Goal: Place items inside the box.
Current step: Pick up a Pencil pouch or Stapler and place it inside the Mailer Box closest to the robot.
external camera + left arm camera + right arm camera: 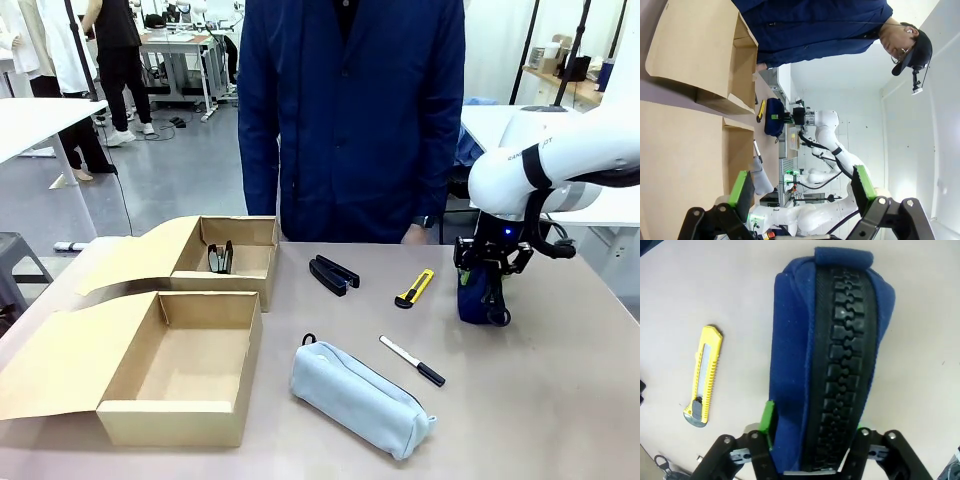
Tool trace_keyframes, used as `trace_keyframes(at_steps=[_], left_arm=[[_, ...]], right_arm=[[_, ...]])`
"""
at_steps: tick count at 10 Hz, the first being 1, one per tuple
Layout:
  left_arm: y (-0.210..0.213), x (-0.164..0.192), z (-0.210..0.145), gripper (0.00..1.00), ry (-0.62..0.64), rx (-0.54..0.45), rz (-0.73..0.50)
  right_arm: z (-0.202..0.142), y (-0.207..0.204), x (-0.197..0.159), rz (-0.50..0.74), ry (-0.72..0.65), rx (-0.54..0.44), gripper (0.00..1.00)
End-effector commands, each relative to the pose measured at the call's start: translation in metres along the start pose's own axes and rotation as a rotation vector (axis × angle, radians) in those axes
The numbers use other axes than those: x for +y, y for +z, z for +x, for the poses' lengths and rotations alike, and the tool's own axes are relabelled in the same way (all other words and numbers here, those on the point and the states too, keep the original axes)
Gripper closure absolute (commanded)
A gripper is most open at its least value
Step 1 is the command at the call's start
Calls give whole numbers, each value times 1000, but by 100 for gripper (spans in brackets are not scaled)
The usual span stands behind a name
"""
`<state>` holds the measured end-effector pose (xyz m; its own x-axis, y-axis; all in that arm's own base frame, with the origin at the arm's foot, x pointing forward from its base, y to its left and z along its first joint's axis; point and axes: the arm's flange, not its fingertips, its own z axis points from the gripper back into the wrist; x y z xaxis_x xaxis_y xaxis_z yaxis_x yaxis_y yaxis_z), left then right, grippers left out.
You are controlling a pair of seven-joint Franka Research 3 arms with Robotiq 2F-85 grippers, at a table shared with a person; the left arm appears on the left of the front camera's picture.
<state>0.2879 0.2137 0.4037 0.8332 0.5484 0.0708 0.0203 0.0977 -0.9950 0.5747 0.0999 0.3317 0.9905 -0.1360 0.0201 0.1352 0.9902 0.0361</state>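
Two green pads (pixel 768 419) of the right gripper (pixel 814 430) squeeze the navy pouch (pixel 800 340), near the utility knife (pixel 704 375). Left gripper (pixel 801 187) hangs spread, empty.

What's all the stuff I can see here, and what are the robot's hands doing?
Brown cardboard boxes: two, open, robot's left; near one, far one.
Black staplers: two; one in the far box, one mid-table.
Yellow-black utility knife: one, right of that stapler.
White-black pen: one, mid-table, nearer the robot.
Light grey-blue zip pouch: one, beside the near box.
Navy fabric zip pouch: one, robot's right.
Person in dark blue coat: one, far side.
Left gripper: black, green pads, open.
Right gripper: shut on the navy pouch.
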Motion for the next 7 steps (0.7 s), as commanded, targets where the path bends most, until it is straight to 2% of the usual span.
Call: trace_keyframes(at_steps=[1, 5, 7], left_arm=[[0, 0, -2, 0, -20, -1, -20], [0, 0, -2, 0, -20, -1, -20], [0, 0, -2, 0, -20, -1, -20]], right_arm=[[-2, 2, 2, -22, -28, -12, 100], [-10, 18, -7, 9, -29, -15, 100], [-35, 50, -21, 52, 35, -3, 100]])
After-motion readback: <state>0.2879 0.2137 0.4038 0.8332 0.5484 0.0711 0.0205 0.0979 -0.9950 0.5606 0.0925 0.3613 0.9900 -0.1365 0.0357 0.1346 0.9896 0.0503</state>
